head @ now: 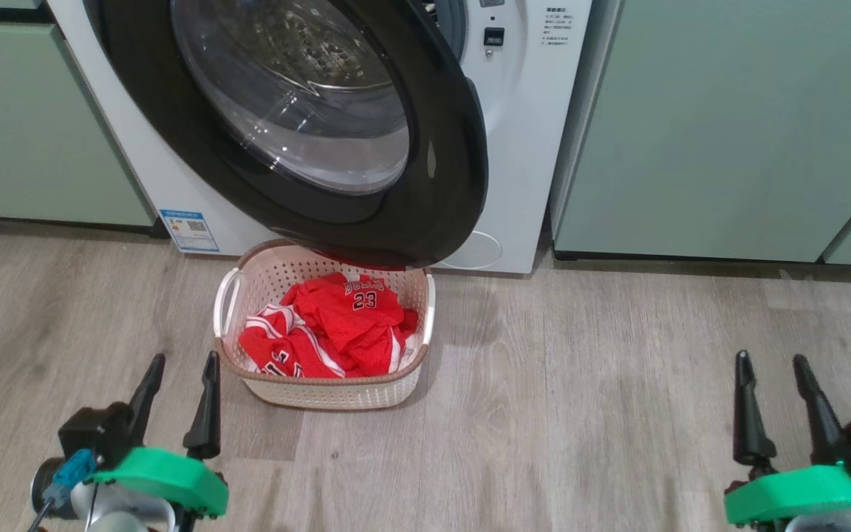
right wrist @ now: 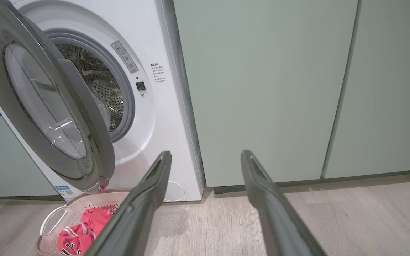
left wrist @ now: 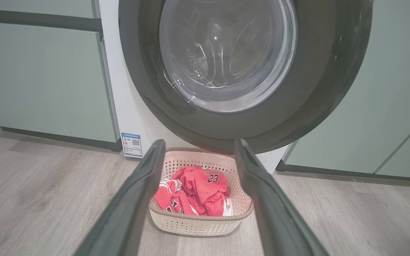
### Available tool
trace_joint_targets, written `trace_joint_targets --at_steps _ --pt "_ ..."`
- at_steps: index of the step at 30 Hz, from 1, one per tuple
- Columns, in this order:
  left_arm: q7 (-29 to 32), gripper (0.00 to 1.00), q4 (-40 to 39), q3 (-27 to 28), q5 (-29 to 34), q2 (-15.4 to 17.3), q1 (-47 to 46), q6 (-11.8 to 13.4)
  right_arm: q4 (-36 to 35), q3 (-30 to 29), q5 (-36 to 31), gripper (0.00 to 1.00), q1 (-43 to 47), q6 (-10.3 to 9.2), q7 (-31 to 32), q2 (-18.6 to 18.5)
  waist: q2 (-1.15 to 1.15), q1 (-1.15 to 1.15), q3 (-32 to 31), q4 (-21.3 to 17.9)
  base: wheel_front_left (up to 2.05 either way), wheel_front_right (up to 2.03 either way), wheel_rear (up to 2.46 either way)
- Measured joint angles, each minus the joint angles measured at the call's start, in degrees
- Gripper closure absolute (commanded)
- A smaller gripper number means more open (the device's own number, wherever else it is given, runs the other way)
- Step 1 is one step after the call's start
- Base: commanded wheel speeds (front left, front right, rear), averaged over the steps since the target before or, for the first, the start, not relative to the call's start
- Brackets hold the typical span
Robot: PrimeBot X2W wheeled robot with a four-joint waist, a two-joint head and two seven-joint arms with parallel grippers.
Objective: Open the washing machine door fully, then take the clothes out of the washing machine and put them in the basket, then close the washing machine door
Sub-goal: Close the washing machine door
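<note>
Red jerseys: the bright red basketball garments with white trim and a printed 23 (head: 337, 325) lie bunched in the small cream perforated plastic basket with a brown woven-look rim (head: 322, 382), which sits on the floor right in front of the machine.
Drum: the steel drum (right wrist: 101, 89) of the big white front-loading washing machine (head: 521, 148) shows no cloth in the part visible past the door.
Step in hand: unloading looks done, and closing is what's left.
Door: the large round door with a glossy black rim and bulging clear window (head: 440, 185) stands upright, swung partway out. Its hinge is on the robot's left and its free edge on the right. Its lower rim overhangs the basket's far edge.
Left gripper (head: 183, 357): low, just beside the basket's left side, fingers spread wide and empty, looking almost squarely at the door's outer face.
Right gripper (head: 770, 357): low, well apart to the right, fingers spread wide and empty, looking mostly at the green cabinet right of the machine.
Coming move: probably a push on the outer face near the free edge, back toward the machine. The right arm looks better placed.
Surface: flat grey wood-look plank floor (head: 580, 406).
Room: pale green cabinets (head: 728, 125) flank the machine.
</note>
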Motion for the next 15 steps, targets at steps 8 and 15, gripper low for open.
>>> trace_joint_targets --at_steps 8,15 --pt "0.0 0.00 0.0 -0.1 0.3 -0.1 0.0 0.0 -2.7 -2.6 0.4 0.63 -0.6 0.00 0.0 0.0 0.00 0.00 0.0 0.7 0.00 0.00 0.00" --pt "0.0 0.00 0.1 -1.6 0.3 -0.5 0.0 0.0 -6.4 -1.3 2.2 1.00 -6.3 0.00 0.0 -0.2 0.00 0.00 0.4 3.1 0.00 0.00 0.00"
